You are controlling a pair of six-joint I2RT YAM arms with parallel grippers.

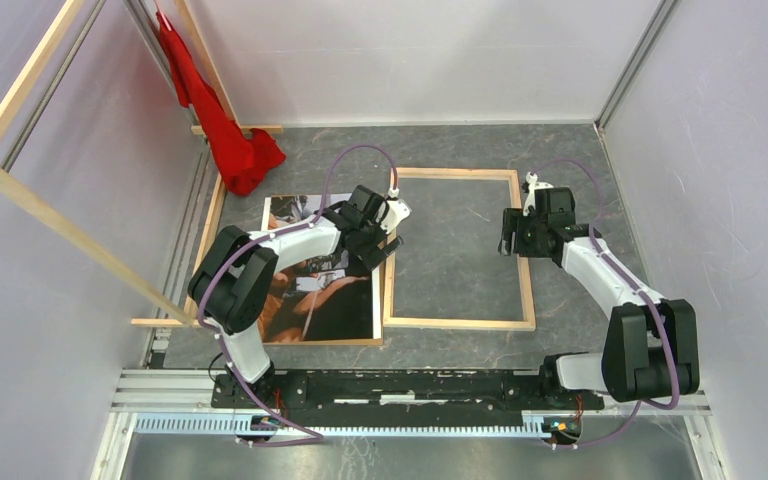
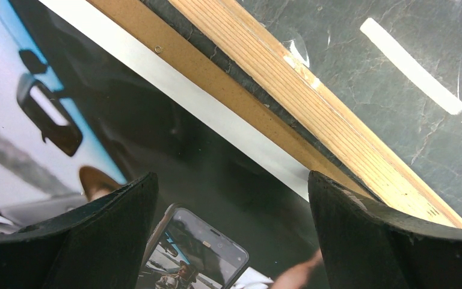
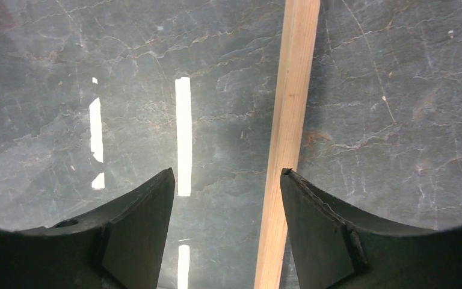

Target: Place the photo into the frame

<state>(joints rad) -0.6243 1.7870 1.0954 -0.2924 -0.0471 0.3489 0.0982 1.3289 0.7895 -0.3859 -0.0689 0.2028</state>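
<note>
Left arm bent forward, left gripper [image 2: 231,180] hanging fingers spread over the photo [image 1: 335,310], at the edge nearest the frame [image 1: 460,323]. The photo lies picture-up on a brown backing board [image 2: 174,54], just left of the frame, not inside it. Right gripper [image 3: 227,174], spread wide too, hovers above the frame's right rail. The frame is flat, wood face up. Red cloth [image 1: 230,140] lies off the frame's far-left corner.
</note>
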